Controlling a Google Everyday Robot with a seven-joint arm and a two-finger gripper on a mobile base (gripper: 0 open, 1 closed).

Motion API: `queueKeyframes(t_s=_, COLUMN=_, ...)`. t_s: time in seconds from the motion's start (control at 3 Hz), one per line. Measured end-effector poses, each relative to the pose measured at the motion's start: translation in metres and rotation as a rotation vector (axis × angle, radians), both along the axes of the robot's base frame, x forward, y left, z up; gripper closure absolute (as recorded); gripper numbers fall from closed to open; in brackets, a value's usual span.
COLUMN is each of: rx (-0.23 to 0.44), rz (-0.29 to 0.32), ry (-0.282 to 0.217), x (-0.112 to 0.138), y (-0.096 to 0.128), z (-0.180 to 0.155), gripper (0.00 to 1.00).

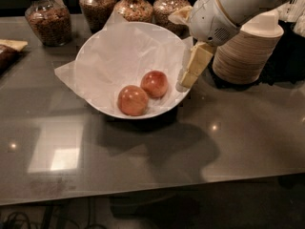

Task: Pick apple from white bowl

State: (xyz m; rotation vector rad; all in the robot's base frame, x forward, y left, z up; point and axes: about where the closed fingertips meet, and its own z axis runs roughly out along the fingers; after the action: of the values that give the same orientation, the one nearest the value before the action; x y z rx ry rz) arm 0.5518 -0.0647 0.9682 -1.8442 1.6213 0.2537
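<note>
The white bowl [112, 56] is wide and tilted, lined with crinkled white paper, and stands on the grey counter at the centre. Two apples lie in its lower part, touching each other. The apple [132, 100] is the front-left one, reddish-orange with a tan blush. The smaller, redder apple [154, 83] lies behind it to the right. My gripper [187, 79] hangs from the white arm at the upper right. It is at the bowl's right rim, above and right of the apples, and touches neither.
Several glass jars of grains [46, 18] stand along the back. A tall stack of small paper bowls [245, 49] stands right of the gripper. A snack packet [8, 51] lies at the left edge. The counter's front edge [152, 190] runs below.
</note>
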Motion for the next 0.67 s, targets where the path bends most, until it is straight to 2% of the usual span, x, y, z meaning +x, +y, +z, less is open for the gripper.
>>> queueKeyframes(t_s=0.33, rx=0.008, rz=0.071, ry=0.045, x=0.004, y=0.023, z=-0.015, gripper=0.13)
queueKeyframes(t_s=0.67, rx=0.018, rz=0.108, ry=0.093, x=0.004, y=0.034, z=-0.026, gripper=0.32)
